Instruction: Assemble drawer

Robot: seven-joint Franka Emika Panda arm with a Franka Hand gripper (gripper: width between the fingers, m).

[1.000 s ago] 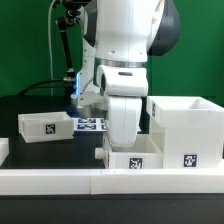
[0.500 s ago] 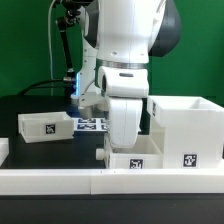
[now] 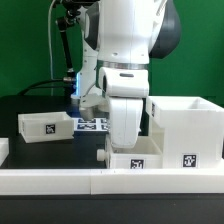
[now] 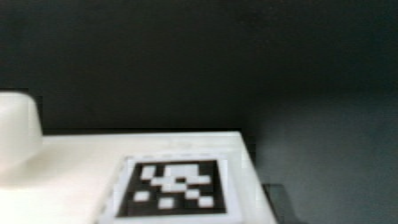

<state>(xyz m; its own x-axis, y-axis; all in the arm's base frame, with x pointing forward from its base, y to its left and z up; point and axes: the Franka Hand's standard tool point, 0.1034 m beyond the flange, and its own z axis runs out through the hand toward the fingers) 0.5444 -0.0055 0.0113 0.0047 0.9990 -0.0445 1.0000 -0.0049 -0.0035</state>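
Shell (image 3: 186, 128) stood at the exterior view's right, with a near tray (image 3: 137, 158) just beside it, behind the rail (image 3: 50, 181). The gripper (image 3: 124, 138) hung low over that tray (its fingers were hidden behind the arm (image 3: 125, 50), so I could not tell whether they were open or closed). A far tray (image 3: 45, 127) lay well apart toward the left, near the marker board (image 3: 92, 124). The wrist view showed a blurred tag (image 4: 173, 188) on white plastic.
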